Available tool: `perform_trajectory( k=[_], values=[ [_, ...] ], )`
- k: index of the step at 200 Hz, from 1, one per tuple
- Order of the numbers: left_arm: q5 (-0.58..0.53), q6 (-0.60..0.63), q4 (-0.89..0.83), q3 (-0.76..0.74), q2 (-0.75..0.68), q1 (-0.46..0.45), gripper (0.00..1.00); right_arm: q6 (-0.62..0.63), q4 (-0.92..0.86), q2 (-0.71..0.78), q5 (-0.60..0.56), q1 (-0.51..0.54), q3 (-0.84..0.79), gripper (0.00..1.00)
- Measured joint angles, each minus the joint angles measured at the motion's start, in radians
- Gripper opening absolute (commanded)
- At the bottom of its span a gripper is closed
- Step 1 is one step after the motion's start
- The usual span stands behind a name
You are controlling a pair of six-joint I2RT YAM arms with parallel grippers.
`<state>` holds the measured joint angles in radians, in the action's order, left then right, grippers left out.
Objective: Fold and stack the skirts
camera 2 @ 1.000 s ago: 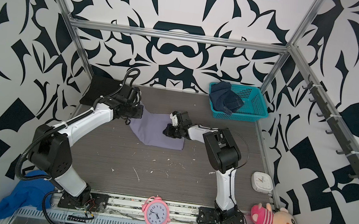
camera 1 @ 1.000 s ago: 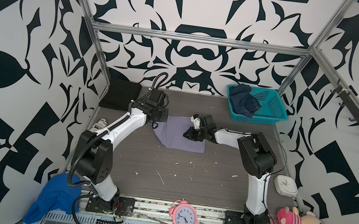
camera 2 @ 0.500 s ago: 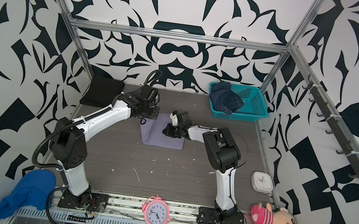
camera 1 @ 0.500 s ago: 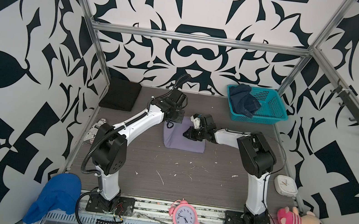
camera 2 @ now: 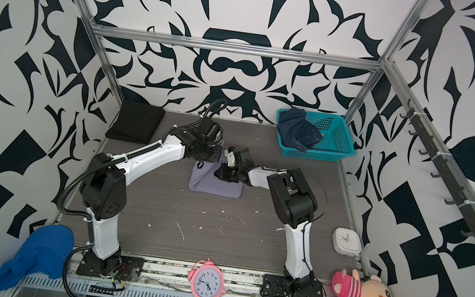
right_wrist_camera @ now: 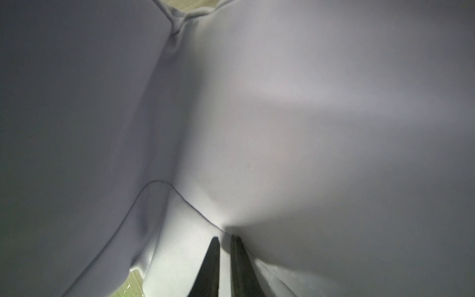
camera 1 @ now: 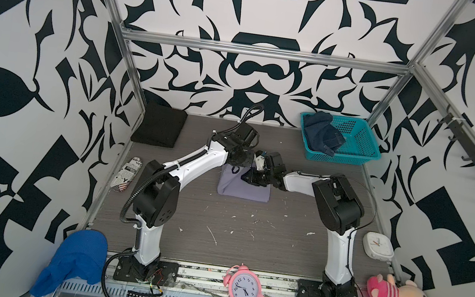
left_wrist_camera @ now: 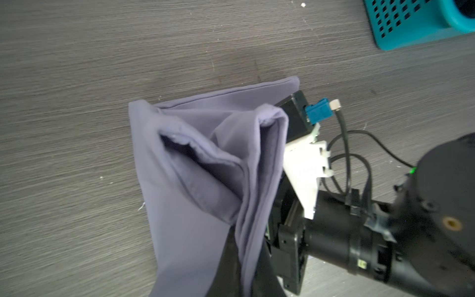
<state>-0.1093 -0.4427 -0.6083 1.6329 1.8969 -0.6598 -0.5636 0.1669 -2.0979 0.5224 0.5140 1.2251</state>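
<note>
The left hand (camera 1: 236, 165) grips the lavender skirt (camera 1: 243, 188), its edge raised off the counter (camera 1: 220, 216). The right hand (right_wrist_camera: 225, 246) pinches it too.

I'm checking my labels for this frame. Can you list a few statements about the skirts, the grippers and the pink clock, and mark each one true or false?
1. The denim skirt lies in the teal basket. True.
2. The black skirt is stacked on the lavender skirt. False: it lies folded by itself in the far left corner.
3. The left gripper and the right gripper are both at the lavender skirt. True.
4. The right gripper is wide open. False: it is shut on lavender cloth.
5. The pink alarm clock stands in the basket. False: it stands at the near edge.
</note>
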Motion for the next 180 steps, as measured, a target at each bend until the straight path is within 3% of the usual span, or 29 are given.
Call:
perform_trajectory(
  k=[48, 102, 142, 180],
  values=[
    [-0.004, -0.037, 0.029, -0.035, 0.0, -0.001, 0.0, -0.008, 0.015, 0.024, 0.024, -0.002, -0.023, 0.34],
    [-0.039, -0.036, 0.032, -0.035, -0.011, -0.002, 0.0, -0.074, 0.053, 0.204, 0.092, -0.091, -0.152, 0.46],
    [-0.056, -0.035, 0.032, -0.036, -0.018, -0.002, 0.0, -0.069, 0.009, 0.257, 0.055, -0.209, -0.206, 0.46],
    [-0.063, -0.032, 0.032, -0.036, -0.018, -0.002, 0.0, -0.045, -0.003, 0.203, 0.055, -0.216, -0.22, 0.36]
  ],
)
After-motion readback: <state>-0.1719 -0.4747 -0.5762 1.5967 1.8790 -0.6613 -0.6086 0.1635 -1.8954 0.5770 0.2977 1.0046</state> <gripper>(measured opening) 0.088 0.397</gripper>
